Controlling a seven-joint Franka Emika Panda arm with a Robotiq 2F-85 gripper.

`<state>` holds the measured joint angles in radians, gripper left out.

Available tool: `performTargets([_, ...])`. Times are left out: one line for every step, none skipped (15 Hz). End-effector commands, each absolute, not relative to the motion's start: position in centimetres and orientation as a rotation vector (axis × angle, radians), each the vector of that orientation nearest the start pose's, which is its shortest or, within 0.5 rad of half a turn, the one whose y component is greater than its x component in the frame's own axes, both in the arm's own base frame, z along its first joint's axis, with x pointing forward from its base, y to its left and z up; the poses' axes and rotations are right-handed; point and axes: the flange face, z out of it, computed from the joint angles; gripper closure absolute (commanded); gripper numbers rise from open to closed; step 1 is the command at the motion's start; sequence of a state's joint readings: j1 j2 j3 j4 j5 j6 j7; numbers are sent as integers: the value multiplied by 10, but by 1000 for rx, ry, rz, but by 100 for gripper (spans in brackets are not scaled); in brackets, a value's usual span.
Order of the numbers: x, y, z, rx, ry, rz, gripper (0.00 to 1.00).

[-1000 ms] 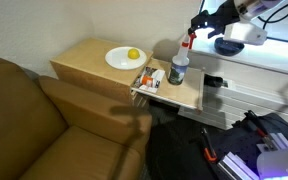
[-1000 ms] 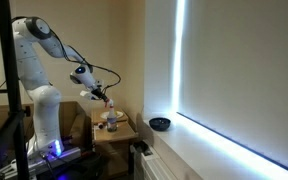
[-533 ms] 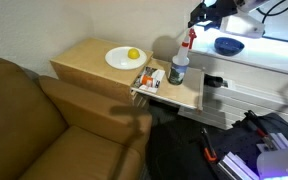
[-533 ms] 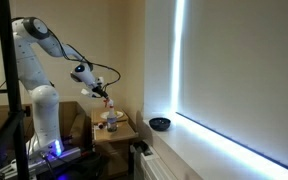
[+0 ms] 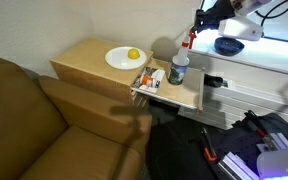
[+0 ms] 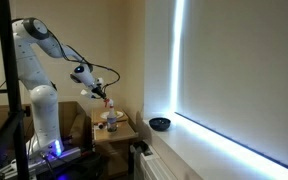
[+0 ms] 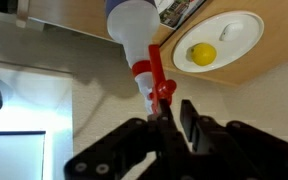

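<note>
A clear spray bottle (image 5: 178,66) with a red spray head stands on the wooden side table (image 5: 84,62). My gripper (image 5: 196,30) sits right at its top; it also shows small in an exterior view (image 6: 108,97). In the wrist view the bottle (image 7: 134,30) points up at the camera and its red head meets the gripper (image 7: 174,112). The jaws stand close together, only a narrow slit between them, with the red head at the left fingertip (image 7: 162,112). The bottle still rests on the table.
A white plate (image 5: 117,62) holding a yellow lemon (image 5: 133,54) lies on the table's far side. A small box of packets (image 5: 149,77) sits beside the bottle. A dark bowl (image 5: 229,45) rests on the windowsill. A brown sofa (image 5: 34,120) adjoins the table.
The jaws have gone from wide open to nearly together beside the bottle's red head. The arm has shifted slightly above the bottle; the bottle has not moved.
</note>
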<state>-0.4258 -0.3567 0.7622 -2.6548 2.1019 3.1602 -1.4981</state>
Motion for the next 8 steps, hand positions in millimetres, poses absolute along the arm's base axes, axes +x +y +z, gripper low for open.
performTargets([366, 31, 341, -2784, 313, -1141, 100])
performTargets([367, 31, 340, -2766, 318, -1138, 100])
performTargets([368, 31, 341, -2749, 310, -1144, 100])
performTargets([369, 30, 342, -2723, 310, -1148, 100])
performTargets([371, 29, 343, -2687, 318, -1145, 100])
performTargets([373, 27, 344, -2636, 329, -1142, 100])
performTargets([374, 24, 345, -2603, 342, -1139, 100])
performTargets([374, 18, 346, -2581, 354, -1136, 100])
